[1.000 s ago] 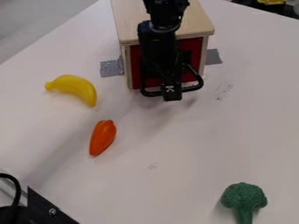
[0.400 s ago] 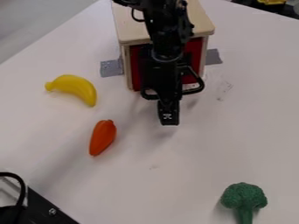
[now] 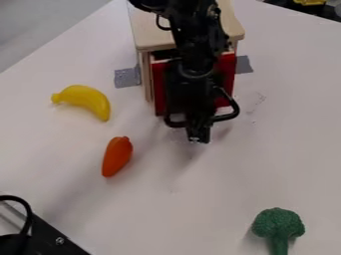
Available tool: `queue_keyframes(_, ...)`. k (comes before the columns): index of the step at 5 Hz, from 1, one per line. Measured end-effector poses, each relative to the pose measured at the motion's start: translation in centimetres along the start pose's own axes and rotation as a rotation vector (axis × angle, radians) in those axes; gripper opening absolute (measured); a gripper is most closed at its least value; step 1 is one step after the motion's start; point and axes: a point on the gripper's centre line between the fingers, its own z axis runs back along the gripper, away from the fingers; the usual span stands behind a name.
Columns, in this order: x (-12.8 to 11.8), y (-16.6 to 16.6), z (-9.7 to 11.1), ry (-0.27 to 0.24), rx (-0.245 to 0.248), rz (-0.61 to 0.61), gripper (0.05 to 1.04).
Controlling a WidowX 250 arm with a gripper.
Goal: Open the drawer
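Drawer has edged out. Your pincer is at the handle, likely for pulling; opening and hold: can't tell.

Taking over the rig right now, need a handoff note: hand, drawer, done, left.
Hand: down at the handle, in front of the drawer.
Drawer: red front stands slightly out from the box.
Done: drawer cracked open.
Left: likely pull further, then back off.
Banana, orange toy, broccoli: on the table.
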Motion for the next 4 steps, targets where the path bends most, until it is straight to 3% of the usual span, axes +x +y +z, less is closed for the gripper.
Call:
queue_keyframes(1,0.02,0.21,0.02,0.002,0.012,0.016,0.255)
queue_keyframes(4,-0.04,0.72,0.37,0.020,0.011,0.034,0.244)
